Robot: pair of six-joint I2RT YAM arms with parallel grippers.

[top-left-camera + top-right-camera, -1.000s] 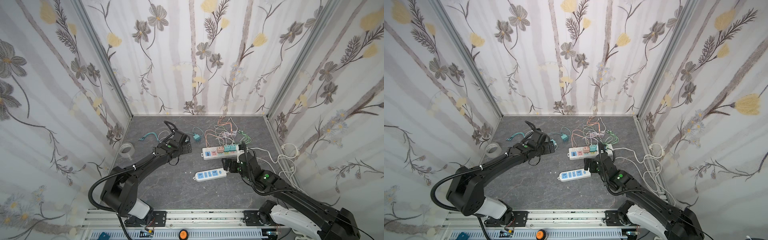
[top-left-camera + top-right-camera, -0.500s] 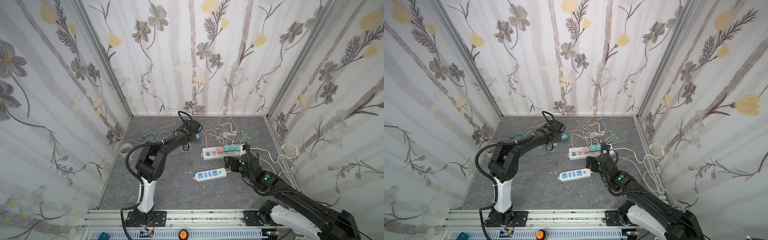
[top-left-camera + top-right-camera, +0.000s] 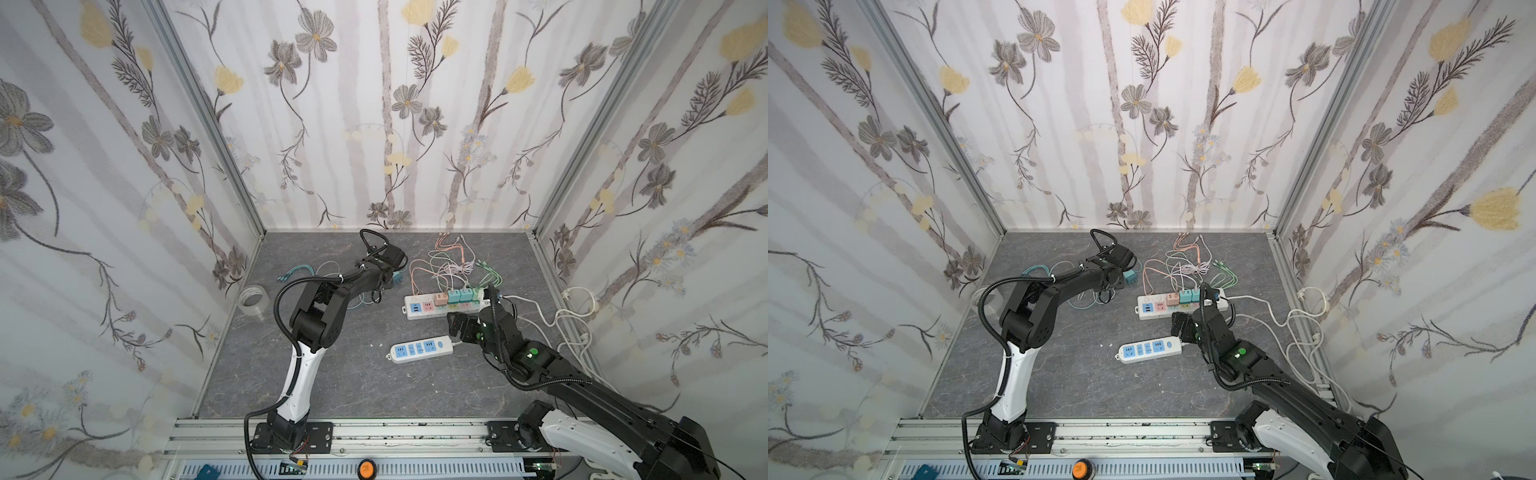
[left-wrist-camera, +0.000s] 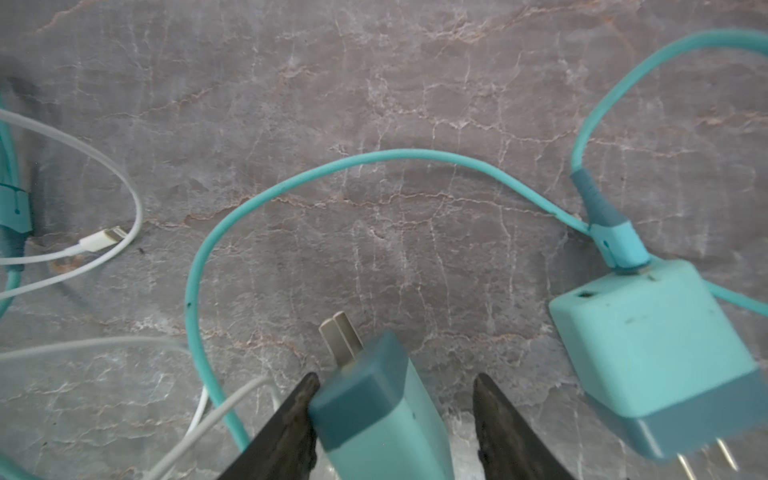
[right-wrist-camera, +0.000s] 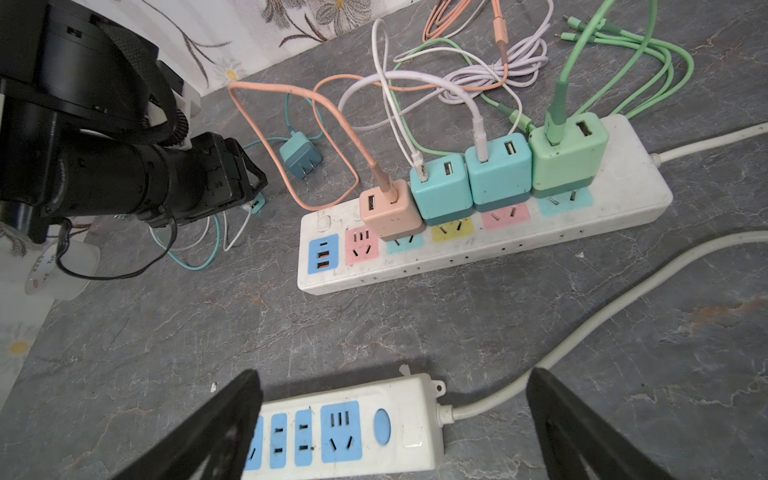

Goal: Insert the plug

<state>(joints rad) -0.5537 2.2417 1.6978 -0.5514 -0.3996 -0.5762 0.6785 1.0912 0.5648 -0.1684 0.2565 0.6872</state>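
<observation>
**Item 1:** teal plug (image 4: 374, 415), sitting between the fingers of the left gripper (image 4: 395, 378), prongs pointing out past the fingertips. One finger (image 4: 297, 419) is touching its side and the opposite one is standing just apart, so the hand is bracketing it, not clamping.

**Item 2:** second teal charger (image 4: 648, 353), lying just beside that hand, cable attached.

**Item 3:** right gripper (image 5: 392, 374), spread wide and holding nothing, hovering over the small power strip (image 5: 340, 432), whose sockets are showing empty.

**Item 4:** large power strip (image 5: 498, 245), lying beyond the right fingertips, carrying four chargers.

**Status:** firm grasp pending; lifting, carrying and inserting are all remaining
</observation>
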